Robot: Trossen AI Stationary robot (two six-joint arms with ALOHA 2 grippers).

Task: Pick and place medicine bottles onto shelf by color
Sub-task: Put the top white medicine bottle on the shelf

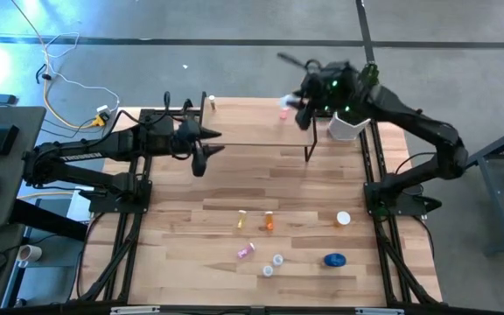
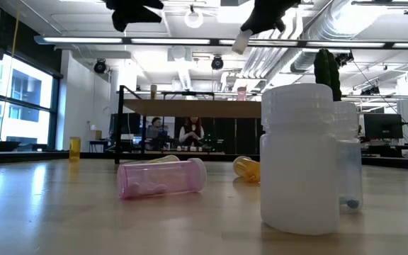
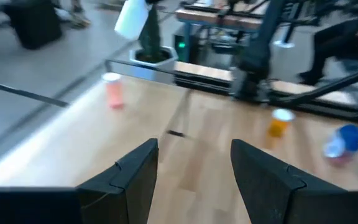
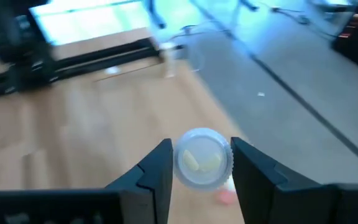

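Bottle (image 4: 204, 158), white-capped and clear, sits clamped between our right gripper's (image 4: 201, 163) fingers above the shelf (image 1: 252, 122), a pink bottle (image 4: 225, 197) just below. Our left gripper (image 3: 194, 167), fingers apart, hovers over the shelf. Remaining bottles (image 1: 269, 222) lie on the desk (image 1: 199, 227).

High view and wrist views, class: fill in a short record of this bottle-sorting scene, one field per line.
right gripper: shut on a white-capped bottle, raised over the shelf's right end
left gripper: open, empty, over the shelf's left end
on shelf: pink bottle at right, small bottle at left
loose on table: blue jar, orange bottle, others
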